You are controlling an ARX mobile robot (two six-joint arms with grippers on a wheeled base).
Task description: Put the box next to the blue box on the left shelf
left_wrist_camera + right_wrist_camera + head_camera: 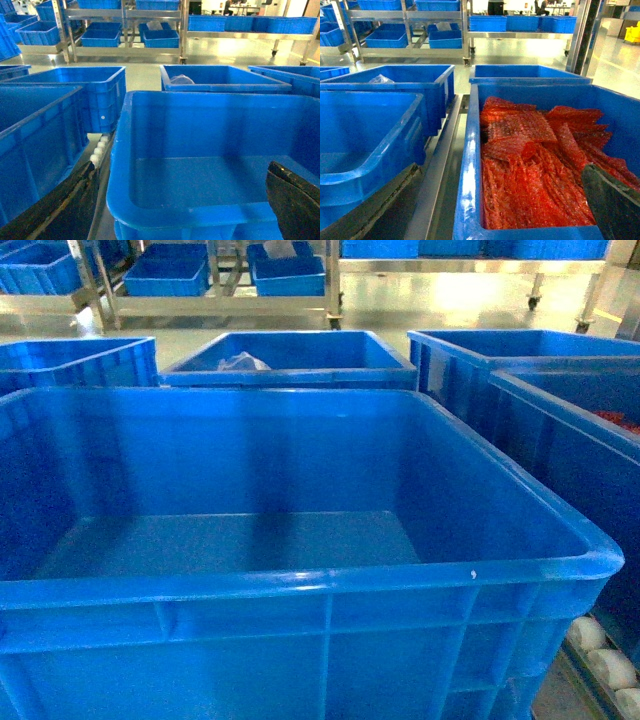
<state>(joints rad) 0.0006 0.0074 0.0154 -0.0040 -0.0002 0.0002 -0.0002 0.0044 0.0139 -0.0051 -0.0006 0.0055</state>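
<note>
The box (300, 490) is a large empty bright-blue crate that fills the head view; neither gripper shows there. In the left wrist view the box (210, 150) lies just ahead. My left gripper (180, 202) is open, its dark fingers (65, 205) far apart. One finger is outside the box's left wall and the other is over its near right part, with nothing held. My right gripper (492, 212) is open too. It straddles the left wall of a neighbouring crate, and the box (365, 140) sits to its left. Metal shelves (125, 30) with blue trays stand far behind.
To the right stands a blue crate full of red mesh (535, 160). Behind the box is a crate holding a clear bag (290, 355), with more crates at left (75, 360) and right (520, 360). White conveyor rollers (605, 660) run between the crates.
</note>
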